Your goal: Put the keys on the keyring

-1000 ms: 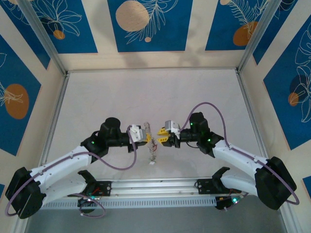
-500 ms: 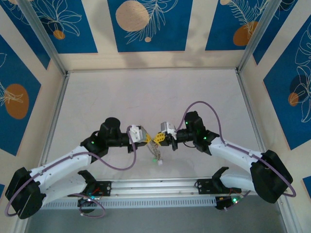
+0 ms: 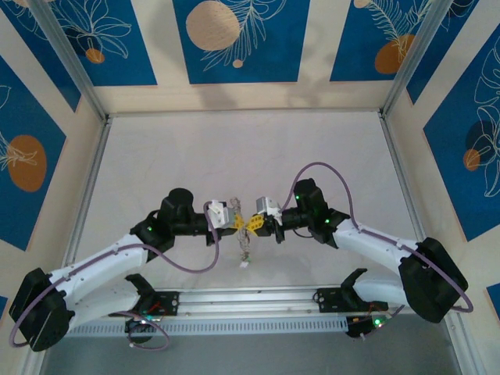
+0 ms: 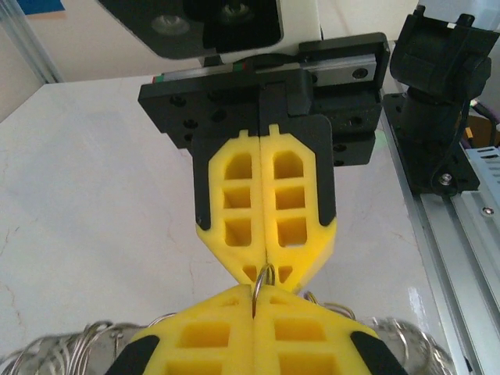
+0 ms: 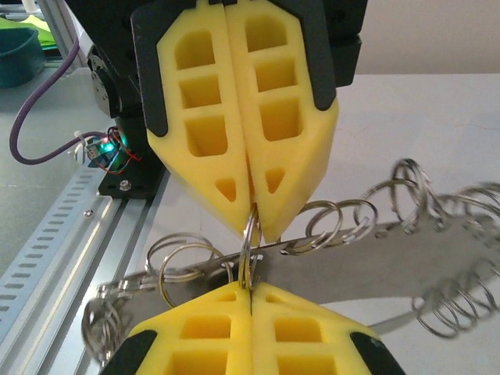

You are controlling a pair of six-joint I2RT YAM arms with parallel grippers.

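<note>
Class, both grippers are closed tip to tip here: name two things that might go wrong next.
Both the left gripper and right gripper pinch one thin ring by their very tips, so any pulling apart may let it slip or twist out. The other rings crowding beside it could snag either gripper.

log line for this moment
left hand shut on ring | right hand shut on ring | tips meeting | ring bunch below

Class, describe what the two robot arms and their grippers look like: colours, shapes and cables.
Both arms, left arm and right arm, have white links and black joints, each trailing a purple cable. The left gripper and right gripper carry yellow, pointed fingers with cut-out windows, on black mounts.
</note>
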